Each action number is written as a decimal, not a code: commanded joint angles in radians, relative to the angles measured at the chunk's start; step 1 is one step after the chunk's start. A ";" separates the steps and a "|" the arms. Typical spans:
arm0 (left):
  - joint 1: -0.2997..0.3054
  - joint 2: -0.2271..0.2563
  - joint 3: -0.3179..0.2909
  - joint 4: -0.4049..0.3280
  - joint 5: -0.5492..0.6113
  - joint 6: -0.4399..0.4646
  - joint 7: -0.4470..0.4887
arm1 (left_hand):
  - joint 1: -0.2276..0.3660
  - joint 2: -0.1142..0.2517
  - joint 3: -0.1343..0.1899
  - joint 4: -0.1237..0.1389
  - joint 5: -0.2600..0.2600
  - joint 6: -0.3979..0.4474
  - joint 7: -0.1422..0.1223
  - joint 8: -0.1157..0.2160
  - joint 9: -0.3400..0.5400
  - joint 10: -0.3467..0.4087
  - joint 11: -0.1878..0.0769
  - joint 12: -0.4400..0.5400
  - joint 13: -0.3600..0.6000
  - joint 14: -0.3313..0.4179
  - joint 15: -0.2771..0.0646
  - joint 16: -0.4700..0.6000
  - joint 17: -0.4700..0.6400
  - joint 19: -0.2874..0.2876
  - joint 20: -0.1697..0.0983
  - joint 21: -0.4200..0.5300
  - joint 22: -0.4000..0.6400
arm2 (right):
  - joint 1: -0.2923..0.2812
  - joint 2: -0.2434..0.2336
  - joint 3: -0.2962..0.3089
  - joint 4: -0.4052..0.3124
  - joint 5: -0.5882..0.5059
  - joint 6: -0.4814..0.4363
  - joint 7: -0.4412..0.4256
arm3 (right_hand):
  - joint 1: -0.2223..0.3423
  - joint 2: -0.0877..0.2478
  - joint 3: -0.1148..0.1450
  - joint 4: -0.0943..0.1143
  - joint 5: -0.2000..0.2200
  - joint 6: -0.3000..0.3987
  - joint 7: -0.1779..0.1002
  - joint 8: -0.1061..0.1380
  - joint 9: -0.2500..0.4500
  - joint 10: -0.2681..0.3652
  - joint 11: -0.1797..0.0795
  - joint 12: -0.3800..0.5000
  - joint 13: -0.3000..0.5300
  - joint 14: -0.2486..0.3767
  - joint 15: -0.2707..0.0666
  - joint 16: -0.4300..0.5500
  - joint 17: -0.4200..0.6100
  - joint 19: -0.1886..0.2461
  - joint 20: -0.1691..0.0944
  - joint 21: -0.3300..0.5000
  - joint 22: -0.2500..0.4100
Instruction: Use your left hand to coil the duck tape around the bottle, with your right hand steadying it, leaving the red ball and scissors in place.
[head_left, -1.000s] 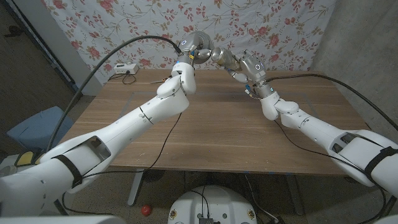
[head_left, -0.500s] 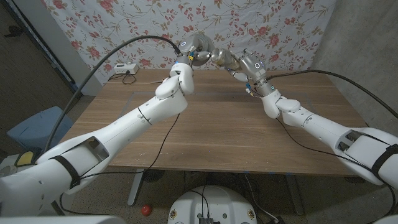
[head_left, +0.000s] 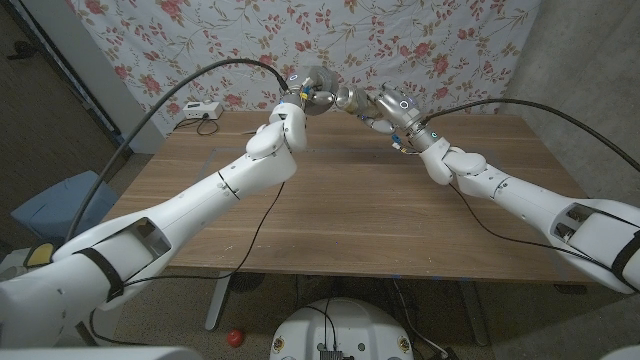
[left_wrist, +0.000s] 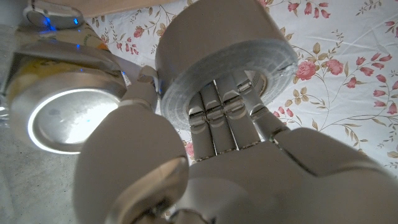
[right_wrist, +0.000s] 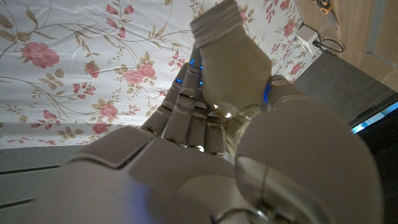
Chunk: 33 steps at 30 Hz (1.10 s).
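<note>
Both hands have lowered slightly and drawn closer above the counter's (head_left: 330, 210) far edge, the left hand (left_wrist: 205, 124) gripping the duck tape (left_wrist: 224, 68) roll beside the bottle (right_wrist: 227, 59) gripped by the right hand (right_wrist: 186, 130)

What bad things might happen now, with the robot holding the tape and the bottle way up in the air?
1. The left hand grips the roll of duct tape with its fingers through the hole; a slip could drop it onto the table.
2. The right hand holds the bottle raised and tilted, so it might slide out.
3. Both hands sit very close together in the head view, so they might bump.
</note>
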 joint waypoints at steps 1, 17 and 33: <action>-0.028 0.020 0.033 0.039 -0.021 -0.003 -0.110 | 0.137 0.146 0.022 0.024 0.005 -0.004 -0.003 0.004 0.004 0.123 -0.126 -0.005 0.004 0.112 -0.118 0.001 0.003 -0.005 -0.004 -0.003 0.001 | 0.025 -0.011 -0.036 -0.039 -0.053 -0.012 0.155 | 0.057 0.200 0.015 0.017 0.008 0.229 -0.232 0.002 0.002 0.176 -0.184 -0.001 0.002 0.008 -0.154 0.003 0.003 -0.006 -0.154 0.002 0.002; -0.071 0.025 0.077 0.126 -0.064 -0.014 -0.235 | 0.135 0.147 0.021 0.025 0.006 -0.007 0.000 0.004 0.005 0.124 -0.124 -0.010 0.005 0.107 -0.116 -0.002 0.002 -0.006 -0.004 -0.003 0.001 | 0.047 -0.007 -0.080 -0.041 -0.108 -0.012 0.285 | 0.057 0.196 0.013 0.020 0.009 0.227 -0.235 0.003 0.001 0.171 -0.182 -0.002 0.000 0.002 -0.155 -0.005 -0.001 -0.006 -0.153 0.001 0.001; -0.109 0.018 0.122 0.199 -0.094 -0.029 -0.316 | 0.135 0.148 0.021 0.024 0.006 -0.007 0.001 0.004 0.005 0.125 -0.122 -0.014 0.004 0.107 -0.117 -0.004 0.002 -0.006 -0.003 -0.002 0.001 | 0.074 0.027 -0.155 0.024 -0.169 -0.004 0.320 | 0.058 0.196 0.013 0.021 0.010 0.225 -0.237 0.004 0.000 0.168 -0.181 -0.002 -0.002 -0.003 -0.155 -0.011 -0.002 -0.005 -0.150 0.001 0.000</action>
